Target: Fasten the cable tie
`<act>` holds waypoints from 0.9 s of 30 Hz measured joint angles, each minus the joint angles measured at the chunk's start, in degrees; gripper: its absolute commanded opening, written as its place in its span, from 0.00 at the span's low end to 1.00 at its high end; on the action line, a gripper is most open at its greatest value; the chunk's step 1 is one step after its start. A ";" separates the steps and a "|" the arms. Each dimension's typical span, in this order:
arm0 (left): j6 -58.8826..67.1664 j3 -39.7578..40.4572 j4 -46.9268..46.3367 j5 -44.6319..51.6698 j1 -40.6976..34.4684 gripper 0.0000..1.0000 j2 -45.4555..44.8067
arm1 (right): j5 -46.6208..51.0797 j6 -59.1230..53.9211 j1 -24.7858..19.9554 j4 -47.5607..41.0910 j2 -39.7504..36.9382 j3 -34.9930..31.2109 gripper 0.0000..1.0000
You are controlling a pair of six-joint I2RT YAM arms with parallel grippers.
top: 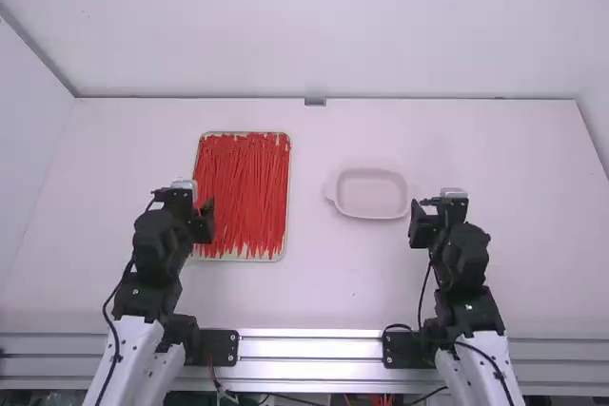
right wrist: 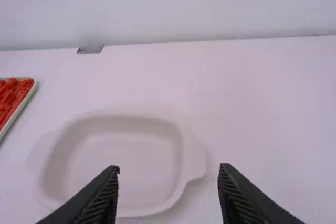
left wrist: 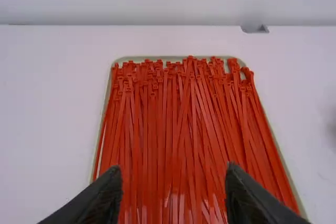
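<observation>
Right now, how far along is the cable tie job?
Nothing looks done yet: the red cable ties all lie loose in their tray, none visibly looped, and the white dish is empty. In hand: nothing; the left claw hangs open over the tray's near end, the right claw open by the dish. Still to do: pick one tie, thread its tail through its head and pull.

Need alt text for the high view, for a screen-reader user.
Red cable ties fill a tray left of centre on a white table, with an empty white dish to its right. The left gripper is at the tray's near-left corner, the right gripper near the dish's right handle.
</observation>
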 measured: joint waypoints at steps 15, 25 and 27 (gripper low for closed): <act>-0.52 11.54 -2.36 3.63 -0.61 0.82 18.43 | 5.46 2.01 5.73 1.22 15.93 9.05 0.82; -0.94 16.98 -4.39 6.97 -0.83 0.95 27.17 | 3.82 2.58 8.11 0.76 23.76 13.88 0.95; -1.27 17.66 -4.85 6.69 -0.83 0.96 28.46 | 3.65 2.40 9.18 0.61 24.81 14.10 0.96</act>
